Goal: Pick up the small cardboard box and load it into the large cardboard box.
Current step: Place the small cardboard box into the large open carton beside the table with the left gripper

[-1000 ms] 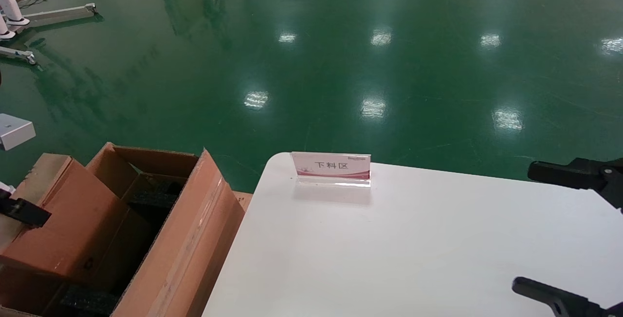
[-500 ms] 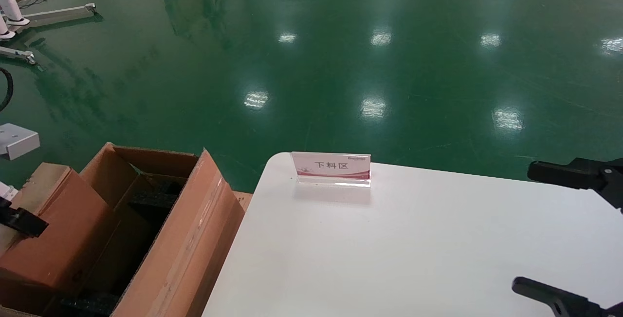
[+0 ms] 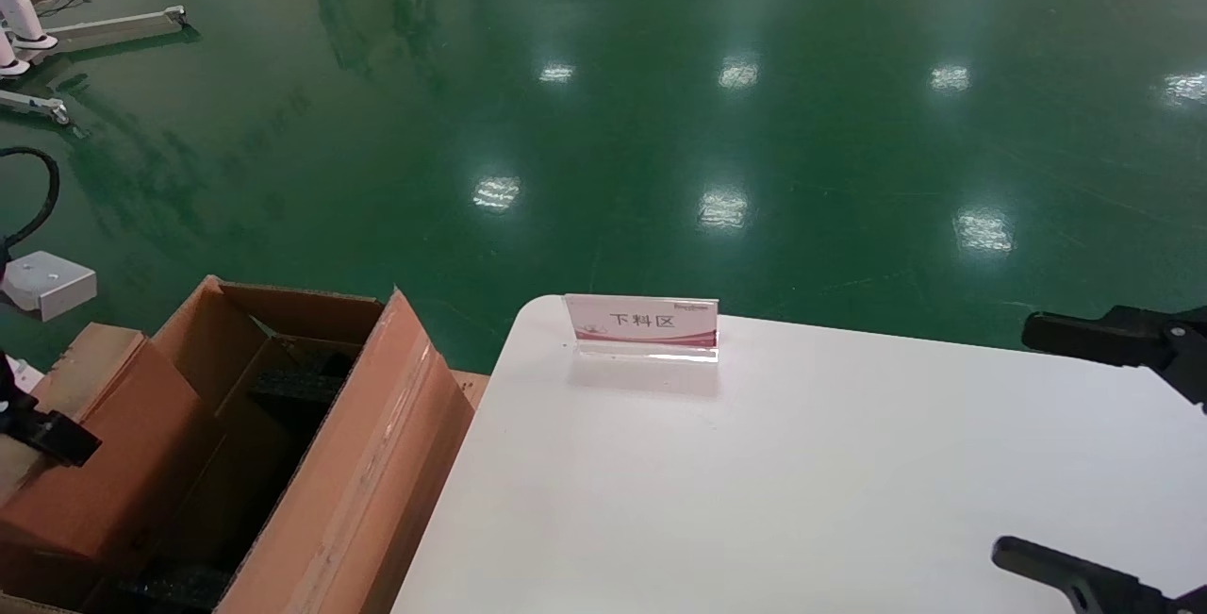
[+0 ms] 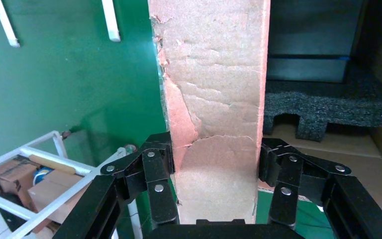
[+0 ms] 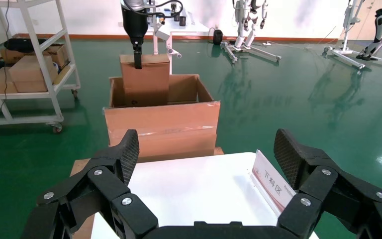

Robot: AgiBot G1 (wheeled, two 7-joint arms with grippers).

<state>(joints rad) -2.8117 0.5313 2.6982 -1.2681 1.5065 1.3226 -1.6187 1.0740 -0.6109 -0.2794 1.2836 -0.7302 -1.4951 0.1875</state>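
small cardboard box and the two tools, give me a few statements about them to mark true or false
1. The left tool is shut on the small cardboard box. True.
2. The small cardboard box lies flat on the white table. False: it is held partly lowered into the large cardboard box, as the right wrist view shows.
3. The right tool is open and holds nothing. True.
4. The sign stand sits inside the large cardboard box. False: it stands on the white table.
5. Black foam shows inside the large cardboard box. True.
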